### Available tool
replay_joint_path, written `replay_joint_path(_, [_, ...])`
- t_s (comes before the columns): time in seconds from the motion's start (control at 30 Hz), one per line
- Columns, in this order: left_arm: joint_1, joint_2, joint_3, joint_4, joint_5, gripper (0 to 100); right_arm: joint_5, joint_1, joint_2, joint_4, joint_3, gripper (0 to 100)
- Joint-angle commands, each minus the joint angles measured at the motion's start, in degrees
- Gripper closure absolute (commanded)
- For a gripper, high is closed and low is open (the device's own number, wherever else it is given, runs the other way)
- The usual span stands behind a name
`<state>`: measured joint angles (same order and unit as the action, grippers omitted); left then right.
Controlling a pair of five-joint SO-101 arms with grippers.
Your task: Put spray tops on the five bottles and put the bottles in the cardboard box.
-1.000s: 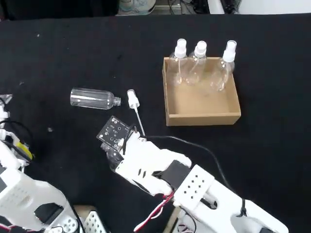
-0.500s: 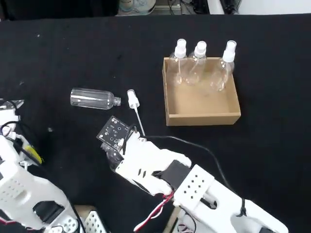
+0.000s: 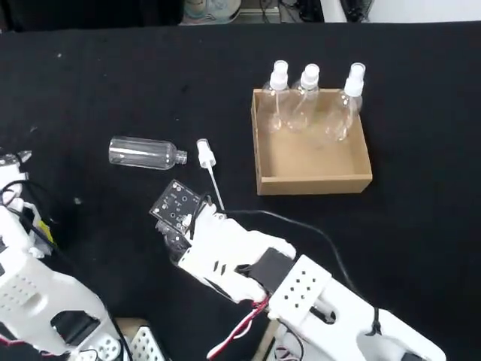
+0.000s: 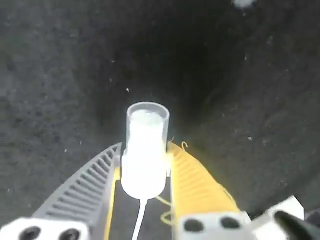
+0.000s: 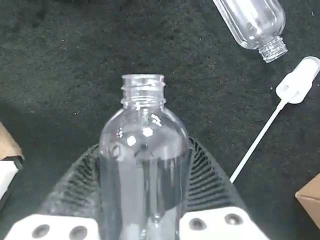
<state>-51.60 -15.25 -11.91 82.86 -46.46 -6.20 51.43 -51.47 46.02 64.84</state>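
Three capped bottles [image 3: 304, 105] stand along the far wall of the cardboard box [image 3: 314, 183]. A fourth, uncapped bottle [image 3: 146, 152] lies on its side on the bench [image 3: 113, 75], with a loose spray top [image 3: 205, 154] just beside its neck. The right gripper [image 5: 145, 147] has its fingers clenched round the body of a fifth, open bottle [image 5: 144, 170], neck pointing away from the wrist. The left gripper [image 4: 144, 145] pinches a second spray top [image 4: 145, 155] by its collar, so the thin dip tube trails back between the fingers. The bottles look like thin clear plastic: probably light, smooth enough to slip, and liable to dent under a hard squeeze. The straight wall below the shoulder appears the safest hold. The spray tops seem light and rigid at the head, but the tube is slender and likely to bend, so the collar is the place to grip. Compared with the earlier frames, the left arm [image 3: 22, 263] at the bench's left edge has shifted slightly. The right arm [image 3: 233, 256], the lying bottle and the box contents are unchanged.
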Motion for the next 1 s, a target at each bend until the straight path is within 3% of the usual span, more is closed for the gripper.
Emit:
replay_joint_path(0.0, [-1.1, 8.3, 4.1, 3.0, 4.0, 97, 0.4, 1.0, -1.5, -6.2, 0.3, 98.7])
replay_joint_path(0.13, [0.3, 17.8, 2.9, 2.8, 11.8, 97, 0.4, 1.0, -1.5, -16.4, 2.2, 98.7])
replay_joint_path(0.37, [9.8, 36.0, 3.4, 3.3, 30.2, 97, 0.8, 1.0, -1.5, -28.1, 3.3, 98.7])
replay_joint_path(0.53, [18.6, 46.1, 4.8, 2.8, 42.5, 97, 10.4, 0.6, -1.5, -32.5, 5.5, 98.7])
replay_joint_path(0.83, [35.6, 50.9, 19.6, 2.8, 58.8, 97, 9.1, 0.5, -1.6, -43.3, 12.0, 98.7])
replay_joint_path(0.97, [43.5, 50.9, 27.6, 2.8, 61.5, 97, 9.2, -1.1, -1.7, -45.2, 13.1, 98.7])
